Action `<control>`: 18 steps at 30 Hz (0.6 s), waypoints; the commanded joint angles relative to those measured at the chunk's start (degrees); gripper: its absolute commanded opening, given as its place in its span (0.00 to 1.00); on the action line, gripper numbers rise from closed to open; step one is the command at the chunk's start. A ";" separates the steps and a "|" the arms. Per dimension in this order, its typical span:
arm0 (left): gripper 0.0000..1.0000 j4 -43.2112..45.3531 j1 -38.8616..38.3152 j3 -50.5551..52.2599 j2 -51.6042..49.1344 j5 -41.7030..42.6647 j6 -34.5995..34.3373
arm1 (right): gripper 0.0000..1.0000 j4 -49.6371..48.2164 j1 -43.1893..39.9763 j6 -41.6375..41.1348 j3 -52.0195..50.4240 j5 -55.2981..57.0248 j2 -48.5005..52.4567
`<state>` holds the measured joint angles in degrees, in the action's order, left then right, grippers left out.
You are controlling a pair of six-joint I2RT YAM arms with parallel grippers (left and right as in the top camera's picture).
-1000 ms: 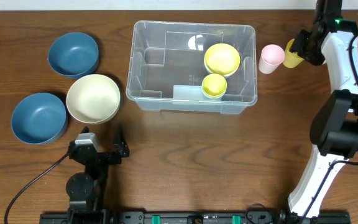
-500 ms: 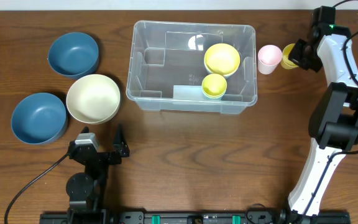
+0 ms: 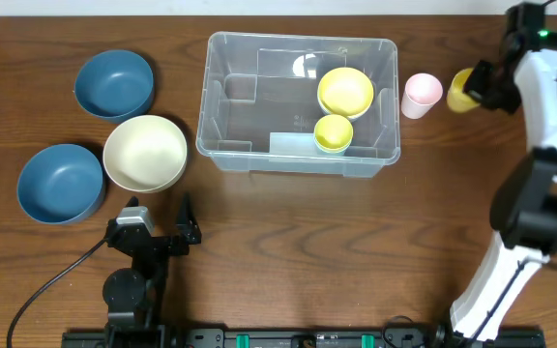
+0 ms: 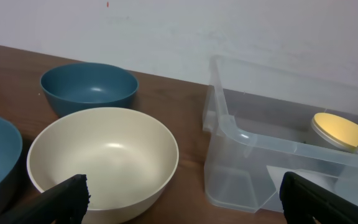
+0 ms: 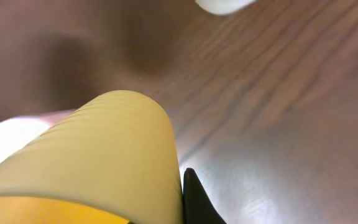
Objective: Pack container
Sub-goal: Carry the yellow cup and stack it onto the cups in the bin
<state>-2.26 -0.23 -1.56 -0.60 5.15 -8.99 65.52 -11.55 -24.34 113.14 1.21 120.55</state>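
- Overhead: even, soft light, sharp; a white glare spot on the container (image 3: 306, 66).
- Right wrist: background blurred, the yellow cup (image 5: 92, 155) fairly sharp, pale sheen on the table (image 5: 272, 168) at lower right.
- Left wrist: clear, soft highlight inside the cream bowl (image 4: 104, 155).

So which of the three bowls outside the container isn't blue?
The cream bowl, the one nearest the container. The far blue bowl and the near blue bowl on either side of it are both dark blue.
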 commanded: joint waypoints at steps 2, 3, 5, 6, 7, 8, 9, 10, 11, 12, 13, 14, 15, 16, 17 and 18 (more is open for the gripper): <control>0.98 -1.33 -0.22 1.33 0.31 0.22 0.31 | 0.01 2.34 1.73 1.70 0.52 -8.00 -10.23; 0.98 -1.33 -0.22 1.33 0.31 0.22 0.31 | 0.01 3.08 2.86 2.23 0.52 -9.29 -11.50; 0.98 -1.33 -0.22 1.33 0.33 0.22 0.31 | 0.01 4.28 5.64 2.71 0.52 -10.58 -13.09; 0.98 -1.33 -0.22 1.33 0.31 0.22 0.31 | 0.01 4.76 7.52 3.30 0.52 -10.75 -13.55; 0.98 -1.33 -0.22 1.33 0.33 0.22 0.31 | 0.01 5.18 9.60 4.00 0.52 -10.73 -13.75; 0.98 -1.33 -0.22 1.33 0.33 0.22 0.31 | 0.01 5.64 11.50 4.59 0.52 -10.71 -13.73; 0.98 -1.33 -0.22 1.33 0.33 0.22 0.31 | 0.01 6.14 13.73 4.94 0.50 -10.69 -13.66; 0.98 -1.33 -0.22 1.33 0.33 0.22 0.31 | 0.01 6.40 15.67 5.38 0.44 -10.47 -13.44; 0.98 -1.33 -0.22 1.31 0.33 0.22 0.31 | 0.01 6.64 17.79 5.81 0.42 -10.45 -13.27; 0.98 -1.33 -0.22 1.31 0.31 0.22 0.31 | 0.01 6.75 19.56 6.14 0.42 -10.43 -12.98; 0.98 -1.33 -0.22 1.33 0.31 0.22 0.31 | 0.02 6.84 21.49 6.21 0.42 -10.19 -12.76; 0.98 -1.33 -0.22 1.31 0.33 0.22 0.31 | 0.02 6.91 23.34 6.19 0.42 -9.55 -12.50; 0.98 -1.33 -0.22 1.33 0.31 0.22 0.31 | 0.02 6.88 25.05 6.16 0.42 -8.70 -12.15; 0.98 -1.33 -0.22 1.33 0.33 0.22 0.31 | 0.02 6.88 26.40 6.12 0.42 -7.91 -11.91; 0.98 -1.33 -0.22 1.33 0.33 0.22 0.31 | 0.02 6.95 27.91 5.88 0.42 -6.91 -11.54; 0.98 -1.33 -0.22 1.33 0.33 0.22 0.31 | 0.02 7.06 29.05 5.66 0.39 -6.29 -11.17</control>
<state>-2.24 -0.23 -1.56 -0.60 5.15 -8.99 72.27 14.85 -19.68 113.78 -7.55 108.36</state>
